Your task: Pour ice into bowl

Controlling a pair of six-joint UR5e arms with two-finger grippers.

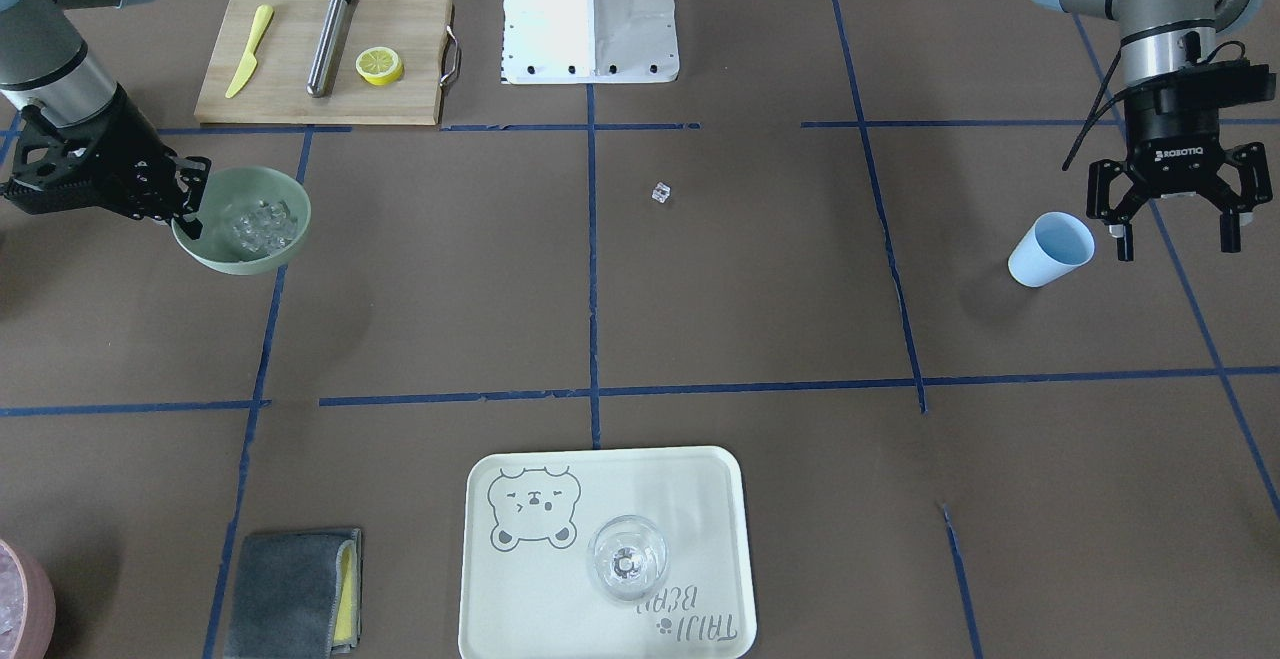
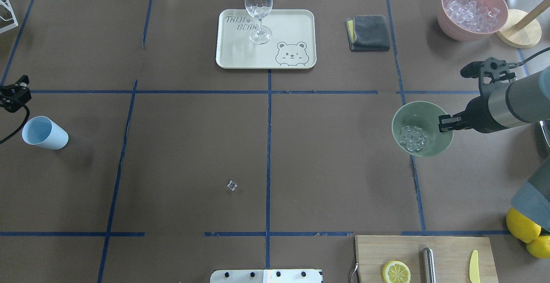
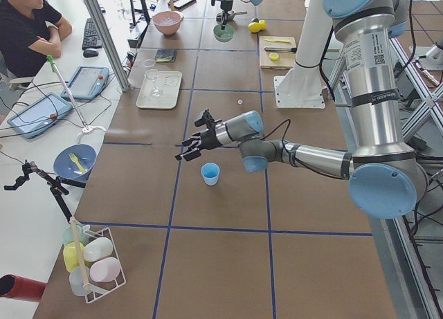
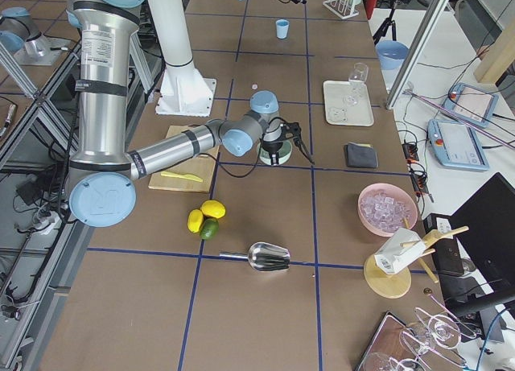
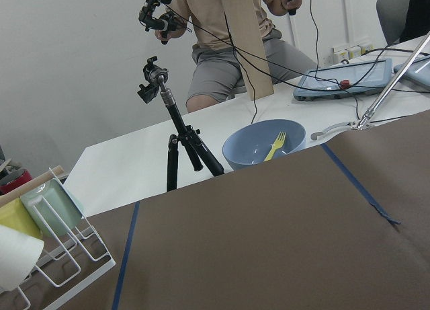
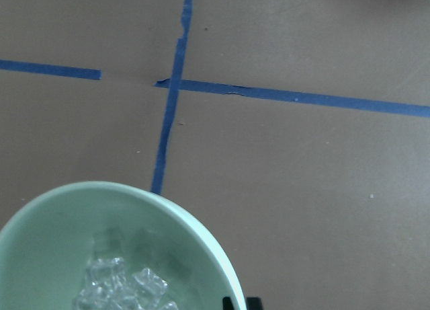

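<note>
The pale mint-green bowl (image 1: 240,261) is held above the table's right side and holds a pile of clear ice cubes (image 1: 263,224). My right gripper (image 1: 186,209) is shut on the bowl's rim, and the bowl (image 2: 413,112) looks slightly tilted. The right wrist view shows the bowl (image 6: 60,236) with ice (image 6: 124,286) inside. One stray ice cube (image 1: 660,193) lies on the table near the middle. The light blue cup (image 1: 1050,249) stands empty on the left side. My left gripper (image 1: 1176,237) is open and empty, hanging just beside and above the cup.
A cutting board (image 1: 400,49) with a yellow knife, a steel cylinder and a lemon half lies near the bowl. A tray (image 1: 700,499) with a wine glass, a grey cloth (image 1: 290,594) and a pink container of ice (image 2: 472,12) stand at the far side. Lemons (image 2: 522,225) lie by the right arm.
</note>
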